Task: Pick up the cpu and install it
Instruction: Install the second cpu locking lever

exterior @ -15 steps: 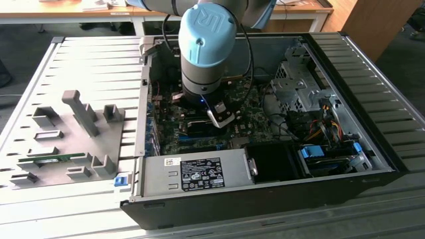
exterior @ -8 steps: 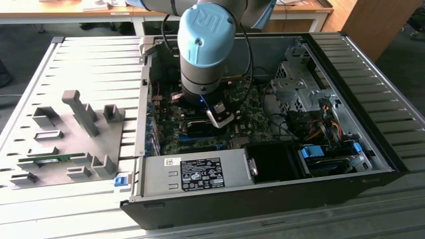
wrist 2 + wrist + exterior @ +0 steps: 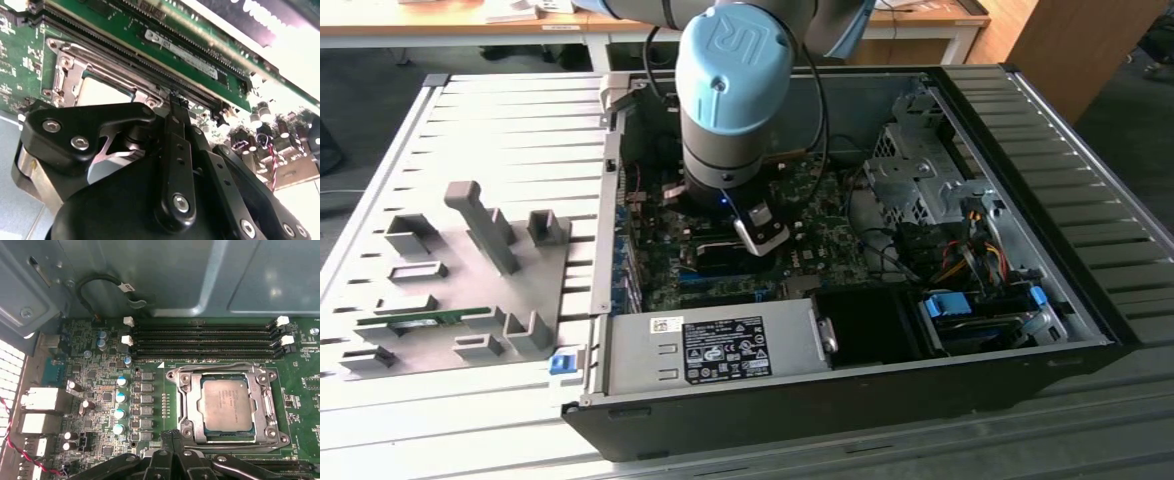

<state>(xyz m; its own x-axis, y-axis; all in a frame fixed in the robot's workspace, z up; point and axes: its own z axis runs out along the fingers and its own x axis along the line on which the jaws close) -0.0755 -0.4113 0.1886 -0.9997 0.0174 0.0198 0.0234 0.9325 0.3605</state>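
The cpu [image 3: 224, 404], a flat square chip with a silver-grey top, lies seated in the motherboard socket, and the metal retention frame [image 3: 186, 405] is closed around it. In the second wrist view its pale top [image 3: 99, 92] shows inside the same frame. My gripper [image 3: 175, 436] hovers just beside the socket's edge, fingers together with nothing between them. Its black linkages and closed fingertips [image 3: 173, 98] point at the board near the socket. In the exterior view the arm's blue-capped wrist [image 3: 734, 90] stands over the open computer case [image 3: 961, 355].
Several black memory slots [image 3: 205, 339] run beside the socket, with capacitors [image 3: 120, 405] and rear ports [image 3: 37, 400] nearby. Case walls, a drive cage [image 3: 921, 170], cables [image 3: 961, 250] and the power supply [image 3: 707, 350] ring the board. A grey fixture tray [image 3: 467, 290] lies at the exterior view's left.
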